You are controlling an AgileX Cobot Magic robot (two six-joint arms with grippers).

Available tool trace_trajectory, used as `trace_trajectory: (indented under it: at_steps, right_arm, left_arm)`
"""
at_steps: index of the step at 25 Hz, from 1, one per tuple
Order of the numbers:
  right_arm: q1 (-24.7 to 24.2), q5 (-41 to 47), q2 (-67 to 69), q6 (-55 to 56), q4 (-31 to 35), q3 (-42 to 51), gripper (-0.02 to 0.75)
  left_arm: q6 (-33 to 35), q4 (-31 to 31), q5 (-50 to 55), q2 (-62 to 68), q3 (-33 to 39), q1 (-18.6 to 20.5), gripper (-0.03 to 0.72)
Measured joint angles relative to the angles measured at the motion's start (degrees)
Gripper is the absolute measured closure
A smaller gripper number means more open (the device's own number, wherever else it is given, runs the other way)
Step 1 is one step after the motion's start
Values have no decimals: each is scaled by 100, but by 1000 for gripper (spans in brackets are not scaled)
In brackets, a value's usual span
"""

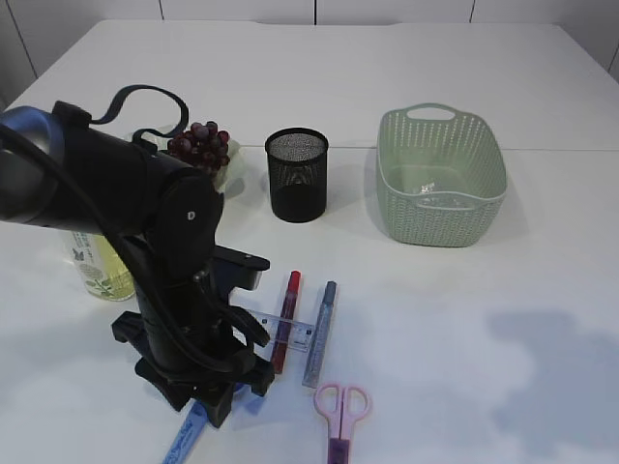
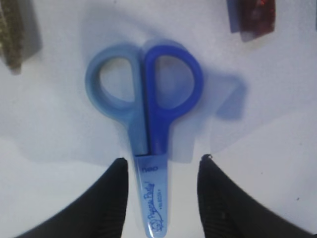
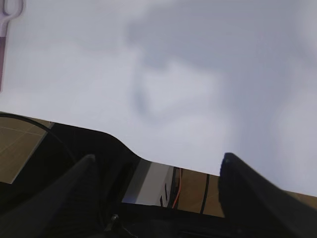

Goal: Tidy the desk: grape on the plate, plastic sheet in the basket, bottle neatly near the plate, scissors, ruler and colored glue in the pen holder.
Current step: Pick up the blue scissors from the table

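The left arm (image 1: 116, 193) is matte black all over, built from thick rounded links, with a fat cylindrical segment near the shoulder that catches a bluish-grey sheen. A small pale screw head or button sits on the round joint housing. Black cables loop over the top and trail down alongside the wrist block, which is boxy and angular. The left gripper (image 2: 161, 198) has two black fingers (image 2: 111, 198) with fine ribbing, tapering to points. The right gripper (image 3: 158, 198) shows smooth black tapered fingers, with orange and black wires behind.
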Motion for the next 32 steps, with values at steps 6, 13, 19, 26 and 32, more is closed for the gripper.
trace_trajectory:
  at_steps: [6,13,19,26,32]
  right_arm:
    - [0,0,0,0,0,0,155]
    - [0,0,0,-13,0,0,155]
    - [0,0,0,-13,0,0,155]
    - [0,0,0,-30,0,0,155]
    - [0,0,0,-73,0,0,155]
  left_arm:
    - [-9,71,0,59,0,0,357]
    - [-9,88,-57,147,0,0,357]
    - [-9,97,-68,267,-25,0,357]
    - [-13,114,-202,267,-23,0,428]
    - [-13,114,-311,281,-36,0,475]
